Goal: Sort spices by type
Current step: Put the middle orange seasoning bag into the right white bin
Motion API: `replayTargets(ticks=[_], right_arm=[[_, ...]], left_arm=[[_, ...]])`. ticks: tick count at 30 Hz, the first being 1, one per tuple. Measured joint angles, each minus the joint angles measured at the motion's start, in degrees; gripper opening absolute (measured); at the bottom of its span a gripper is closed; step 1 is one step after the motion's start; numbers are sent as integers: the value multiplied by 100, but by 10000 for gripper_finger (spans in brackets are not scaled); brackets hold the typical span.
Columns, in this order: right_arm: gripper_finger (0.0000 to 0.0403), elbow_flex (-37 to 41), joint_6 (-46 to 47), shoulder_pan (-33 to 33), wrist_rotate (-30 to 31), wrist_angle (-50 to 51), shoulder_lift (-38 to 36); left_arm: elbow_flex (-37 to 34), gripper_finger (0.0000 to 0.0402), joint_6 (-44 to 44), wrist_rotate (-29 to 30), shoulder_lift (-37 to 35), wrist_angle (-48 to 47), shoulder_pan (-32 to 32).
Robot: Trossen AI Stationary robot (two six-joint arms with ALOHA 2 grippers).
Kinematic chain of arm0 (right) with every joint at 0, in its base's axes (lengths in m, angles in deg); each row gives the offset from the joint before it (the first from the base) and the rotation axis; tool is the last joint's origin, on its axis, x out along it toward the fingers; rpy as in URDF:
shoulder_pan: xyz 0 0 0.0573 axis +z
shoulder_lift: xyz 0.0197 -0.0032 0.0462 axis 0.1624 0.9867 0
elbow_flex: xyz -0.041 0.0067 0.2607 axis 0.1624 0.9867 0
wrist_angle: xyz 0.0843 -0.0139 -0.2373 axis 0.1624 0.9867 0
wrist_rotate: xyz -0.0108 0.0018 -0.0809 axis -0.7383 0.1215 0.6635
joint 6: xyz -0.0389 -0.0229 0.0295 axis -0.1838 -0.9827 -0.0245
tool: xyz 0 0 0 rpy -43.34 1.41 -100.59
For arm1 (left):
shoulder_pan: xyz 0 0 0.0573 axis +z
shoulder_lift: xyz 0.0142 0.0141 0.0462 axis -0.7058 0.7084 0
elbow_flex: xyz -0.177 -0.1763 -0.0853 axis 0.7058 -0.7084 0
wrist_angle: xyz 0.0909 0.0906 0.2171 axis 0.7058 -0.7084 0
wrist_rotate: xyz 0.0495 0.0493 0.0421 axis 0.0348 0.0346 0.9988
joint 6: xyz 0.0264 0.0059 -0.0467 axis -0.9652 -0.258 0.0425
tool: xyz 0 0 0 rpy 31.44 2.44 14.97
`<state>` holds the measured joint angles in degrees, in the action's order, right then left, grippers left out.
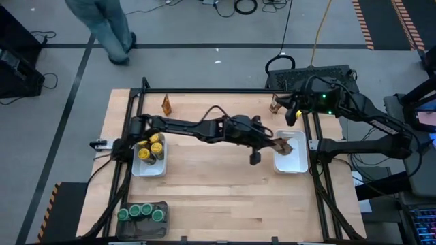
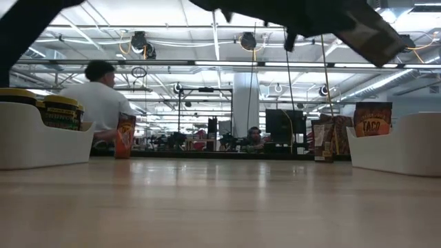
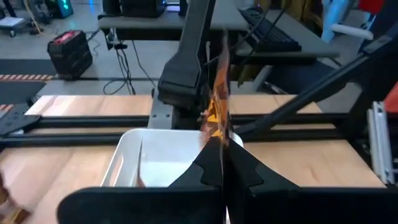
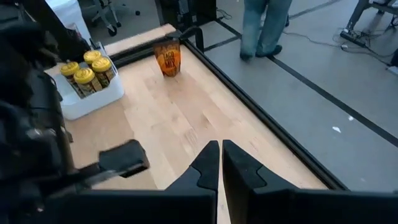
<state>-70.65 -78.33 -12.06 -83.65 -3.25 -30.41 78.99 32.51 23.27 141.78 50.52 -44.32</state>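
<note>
Two dark arms work over the pale wooden counter. Left gripper, reaching across to the right-hand white rectangular tray, is closed on a flat brown-orange spice packet held edge-up above that tray. Right gripper, fingers shut and empty, hangs near the counter's far right corner. Yellow-lidded jars fill the left white tray; green-lidded jars sit in the dark grey tray; another packet stands upright near the far edge.
</note>
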Motion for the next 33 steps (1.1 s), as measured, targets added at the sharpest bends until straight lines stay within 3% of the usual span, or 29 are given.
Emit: replayTargets(ticks=[5, 18, 33], right_arm=[[0, 0, 46, 0, 160, 299, -159], [0, 0, 92, 0, 201, 405, -433], [0, 0, 271, 0, 166, 426, -431]], left_arm=[[690, 0, 0, 0, 693, -222, 2], [1665, 0, 0, -66, 1907, -226, 17], [1876, 0, 2, 13, 2276, -235, 401]])
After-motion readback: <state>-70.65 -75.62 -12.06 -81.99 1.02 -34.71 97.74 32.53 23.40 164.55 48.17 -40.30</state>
